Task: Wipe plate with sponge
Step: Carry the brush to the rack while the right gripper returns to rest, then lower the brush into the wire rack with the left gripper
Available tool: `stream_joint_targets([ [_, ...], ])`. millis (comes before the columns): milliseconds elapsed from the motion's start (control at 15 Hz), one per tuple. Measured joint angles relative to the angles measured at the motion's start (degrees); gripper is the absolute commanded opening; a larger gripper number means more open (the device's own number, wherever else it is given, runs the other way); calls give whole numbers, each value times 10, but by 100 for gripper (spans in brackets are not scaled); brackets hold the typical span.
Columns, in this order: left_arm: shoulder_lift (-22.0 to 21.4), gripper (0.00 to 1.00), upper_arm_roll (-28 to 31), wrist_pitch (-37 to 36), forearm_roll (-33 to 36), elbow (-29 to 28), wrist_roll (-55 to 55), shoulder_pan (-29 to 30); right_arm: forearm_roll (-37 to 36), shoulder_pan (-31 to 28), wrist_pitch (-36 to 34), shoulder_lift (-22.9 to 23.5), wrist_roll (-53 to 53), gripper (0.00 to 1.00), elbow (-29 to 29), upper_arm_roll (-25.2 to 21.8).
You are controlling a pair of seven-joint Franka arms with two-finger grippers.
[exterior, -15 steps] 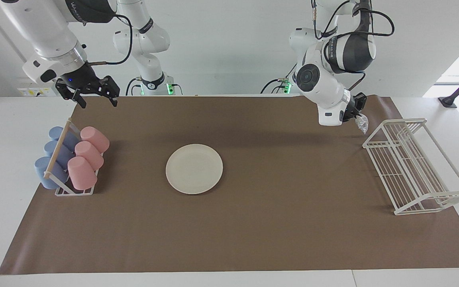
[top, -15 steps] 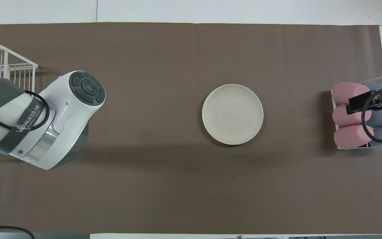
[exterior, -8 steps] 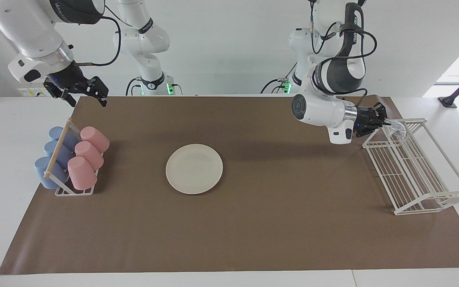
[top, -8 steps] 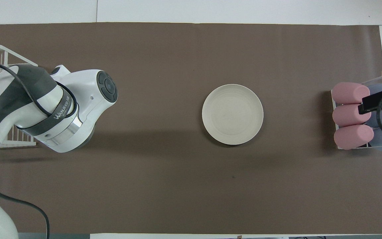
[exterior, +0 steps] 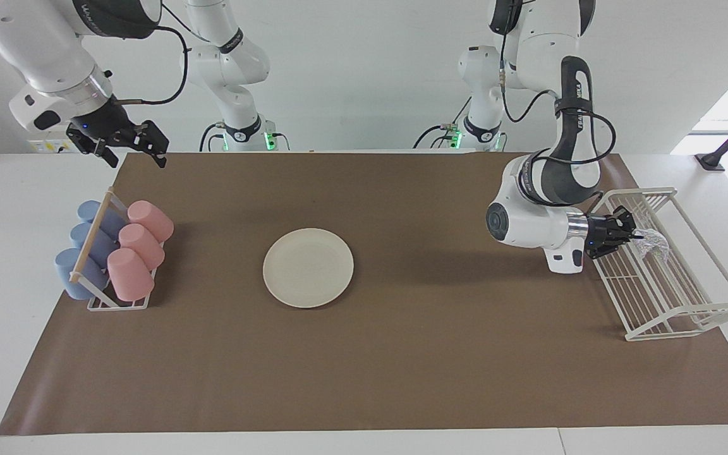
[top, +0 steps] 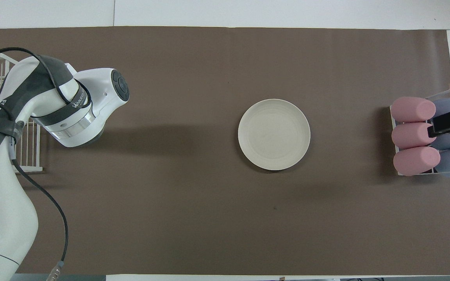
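From across the table you see the left gripper (exterior: 637,237) pinching the sponge (exterior: 653,241) over the white wire rack (exterior: 667,278). The right gripper (exterior: 129,148) hangs wide apart, holding nothing. From above, the arm hides that pinch. You count one plate (top: 274,134) mid-table, three pink cups (top: 412,134), three blue cups (exterior: 86,246).
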Motion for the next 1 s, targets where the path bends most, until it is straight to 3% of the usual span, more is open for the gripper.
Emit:
stream_joint_targets([
  [1000,0,0,1,37,-18,0,-9,26,0,-2,0,0,0,100,0,0],
])
